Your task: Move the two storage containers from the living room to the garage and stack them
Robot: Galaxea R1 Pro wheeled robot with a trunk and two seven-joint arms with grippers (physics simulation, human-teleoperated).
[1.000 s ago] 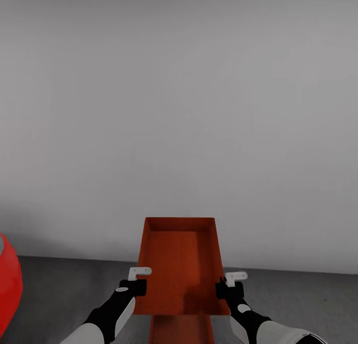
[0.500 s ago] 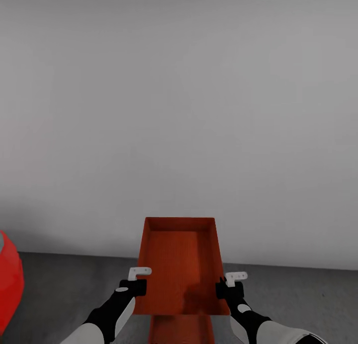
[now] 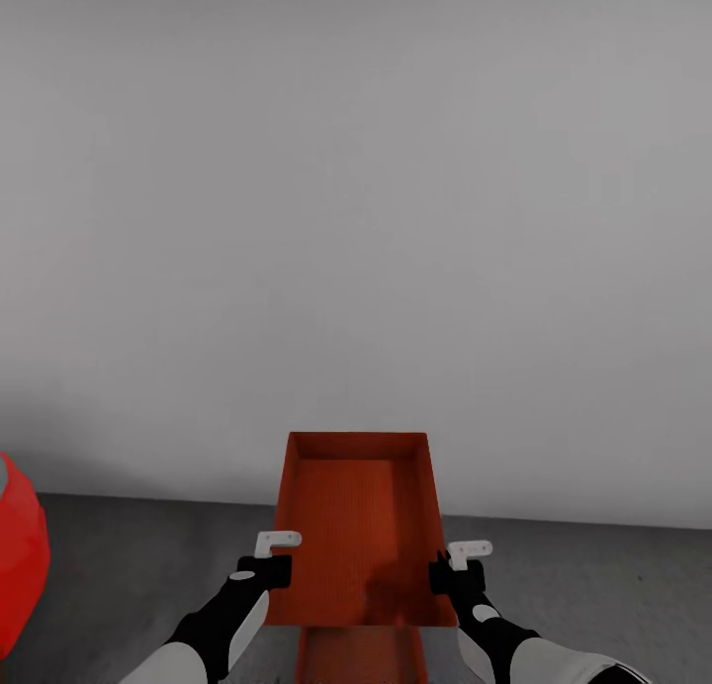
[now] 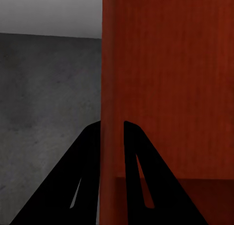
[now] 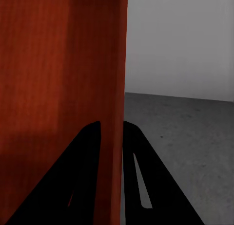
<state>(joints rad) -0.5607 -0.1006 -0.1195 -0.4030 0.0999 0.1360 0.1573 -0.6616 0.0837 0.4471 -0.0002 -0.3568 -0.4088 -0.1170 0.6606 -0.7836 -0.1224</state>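
Both pincers clamped: left gripper (image 3: 274,568) and right gripper (image 3: 447,572) each pinch a side wall of my raised storage container (image 3: 358,526). Second container (image 3: 362,656) below, mostly hidden.

Upper storage container (image 3: 356,526): orange-red, matt, plastic-like, with fine ribbed texture on its base. Floor (image 3: 129,555): rough, mottled grey concrete, matt. Wall (image 3: 356,219): smooth, pale grey, matt. Red car (image 3: 18,555): smooth, slightly glossy.

orange-red storage container (image 3: 356,526), grey floor (image 3: 138,555)
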